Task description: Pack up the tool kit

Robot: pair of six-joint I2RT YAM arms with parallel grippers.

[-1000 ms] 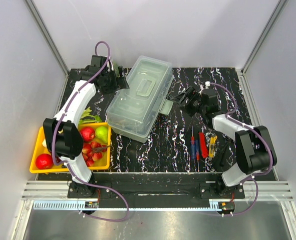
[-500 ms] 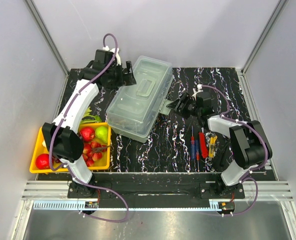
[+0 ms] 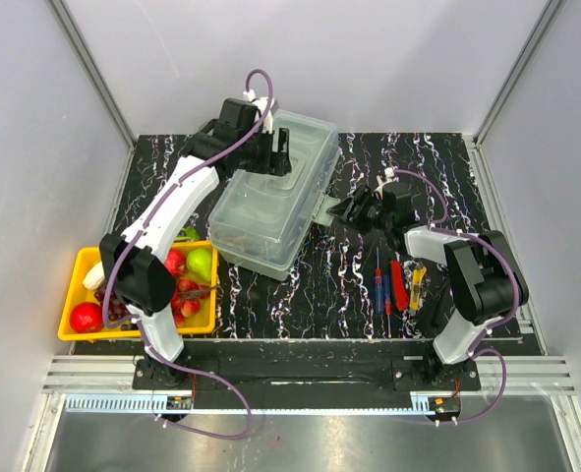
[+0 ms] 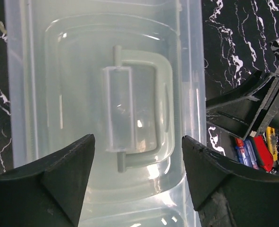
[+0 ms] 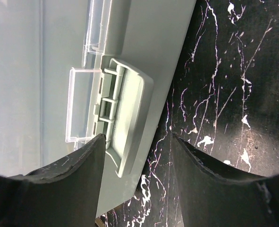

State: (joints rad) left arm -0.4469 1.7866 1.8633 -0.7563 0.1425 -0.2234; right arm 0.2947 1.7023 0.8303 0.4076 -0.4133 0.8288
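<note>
Grippers astride latch [image 5: 125, 113] and lid handle [image 4: 139, 111]

The toolbox [image 3: 270, 197] sits back-middle on the bench [image 3: 447, 167], long axis running near-left to far-right. The right gripper [image 5: 138, 137], spread, straddles the latch on its right flank; the left gripper [image 4: 138, 138], spread, hovers above the lid handle.

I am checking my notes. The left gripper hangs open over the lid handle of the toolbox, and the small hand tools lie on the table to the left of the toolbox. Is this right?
One thing is wrong: the hand tools lie to the right of the toolbox, as the top external view shows. The left gripper does hang open over the lid handle.
</note>
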